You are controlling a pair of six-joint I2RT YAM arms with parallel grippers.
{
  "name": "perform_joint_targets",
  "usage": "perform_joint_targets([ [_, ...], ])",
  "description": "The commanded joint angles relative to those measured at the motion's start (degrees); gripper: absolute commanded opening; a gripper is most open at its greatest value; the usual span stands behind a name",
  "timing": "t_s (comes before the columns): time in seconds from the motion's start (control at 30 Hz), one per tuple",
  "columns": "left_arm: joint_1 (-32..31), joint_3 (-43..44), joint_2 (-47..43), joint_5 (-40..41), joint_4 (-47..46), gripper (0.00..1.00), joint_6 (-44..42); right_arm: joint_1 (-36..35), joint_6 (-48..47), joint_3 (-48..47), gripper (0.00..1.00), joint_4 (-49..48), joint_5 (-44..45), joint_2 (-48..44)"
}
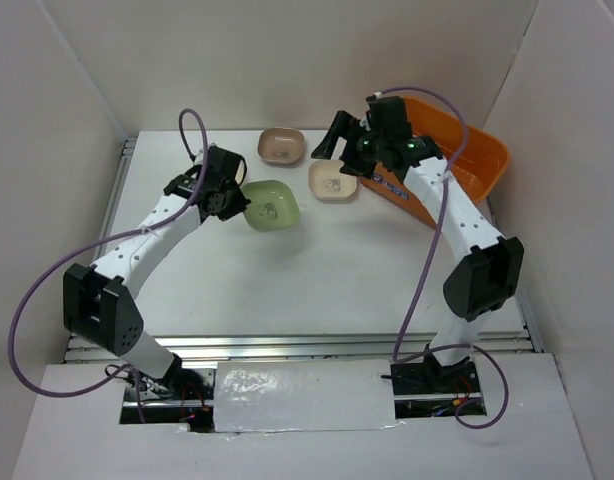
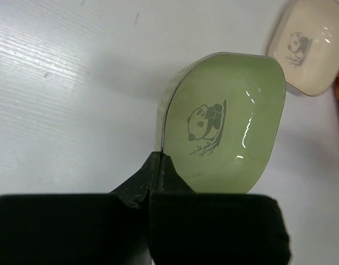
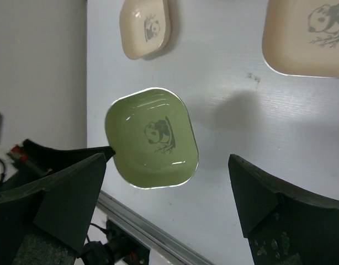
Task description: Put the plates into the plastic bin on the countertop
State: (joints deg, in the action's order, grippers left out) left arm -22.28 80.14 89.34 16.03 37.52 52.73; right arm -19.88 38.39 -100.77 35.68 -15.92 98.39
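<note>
The left gripper [image 2: 160, 163] is closed on the rim of the green plate [image 2: 224, 121], with both fingers [image 2: 175, 176] pinched together over one corner of the rim. The green plate is held tilted, and its shadow falls on the tabletop [image 1: 317, 270] apart from it, so it appears raised off the surface. In the top view it sits left of centre, just beside the left gripper and well apart from the plastic bin [image 1: 477, 165]. A panda print [image 2: 207, 124] marks the centre of the green plate. The right gripper [image 1: 332, 152] is open, with its jaws spread wide and nothing between them. It hangs above the far middle of the tabletop, between the brown plate [image 1: 283, 146] and the plastic bin. The cream plate [image 1: 333, 181] rests flat on the tabletop, just beside the near left corner of the plastic bin and near the green plate, without touching either. The brown plate rests flat near the far wall, apart from the cream plate. The plastic bin stands at the far right of the tabletop, set at an angle to the walls. The right arm [image 1: 457, 225] covers part of its interior, so whether it holds any plates cannot be told
</note>
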Motion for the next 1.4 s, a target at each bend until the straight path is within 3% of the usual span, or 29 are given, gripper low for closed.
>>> perform_joint_targets([
  [0.0, -0.92, 2.30, -4.78, -3.11, -0.43, 0.00, -1.75, -3.76, -4.72, -3.03, 1.00, 4.31, 0.88, 4.26],
  [0.2, -1.62, 3.27, -6.20, -8.03, 0.27, 0.00, -1.49, -7.45, -5.25, 1.81, 0.97, 0.26, 0.72, 6.11],
  [0.33, -2.41, 3.10, -6.99, -9.17, -1.30, 0.00, -1.40, -9.21, -5.87, 2.59, 0.86, 0.44, -0.16, 8.22],
  [0.4, -2.50, 3.09, -6.99, -9.70, -1.39, 0.00, -1.23, -9.83, -5.78, 3.56, 0.60, -0.08, 0.01, 8.49],
  [0.43, -2.50, 3.62, -6.90, -9.62, -1.13, 0.00, -1.31, -9.92, -5.35, 3.91, 0.17, -0.09, 0.97, 8.22],
  [0.47, -2.50, 4.14, -6.99, -9.53, -0.70, 0.00, -1.23, -10.00, -4.82, 4.18, 0.00, 0.00, 2.37, 7.61],
  [0.5, -2.50, 5.54, -6.99, -8.66, -0.34, 0.07, -1.14, -9.92, -4.56, 4.79, 0.00, 0.18, 3.61, 7.09],
  [0.53, -2.50, 6.42, -7.07, -7.34, 0.44, 0.33, -0.79, -9.92, -4.29, 4.88, 0.00, 0.26, 4.84, 6.30],
  [0.57, -2.50, 7.56, -7.77, -6.46, 2.02, 0.99, -0.61, -9.57, -3.33, 4.62, 0.00, 1.57, 7.98, 5.16],
  [0.77, 2.32, 23.46, -12.69, 6.37, 12.65, 0.99, -2.19, 1.84, -0.86, 3.92, 0.00, 4.31, 11.88, -2.84],
  [0.9, 6.37, 22.36, -16.74, 8.93, 12.76, 0.99, -4.91, 13.96, -0.69, -3.88, 0.00, 8.78, 12.85, -3.48],
  [1.0, 9.44, 16.47, -18.76, 5.34, 11.26, 0.99, -6.67, 24.42, -0.69, -11.97, 0.00, 13.09, 11.97, 1.87],
  [1.17, 13.75, 8.65, -19.64, -6.59, 6.97, 0.99, -9.74, 29.98, 0.19, -23.40, 0.00, 15.64, 13.82, 12.51],
  [1.3, 19.01, 9.33, -14.83, -17.94, 5.37, 0.99, -14.49, 32.53, 2.30, -27.37, 0.02, 15.12, 11.01, 20.43],
  [1.37, 21.13, 14.41, -11.66, -22.77, 8.26, 0.99, -16.94, 32.71, 2.39, -28.51, 0.02, 14.51, 10.74, 22.88],
])
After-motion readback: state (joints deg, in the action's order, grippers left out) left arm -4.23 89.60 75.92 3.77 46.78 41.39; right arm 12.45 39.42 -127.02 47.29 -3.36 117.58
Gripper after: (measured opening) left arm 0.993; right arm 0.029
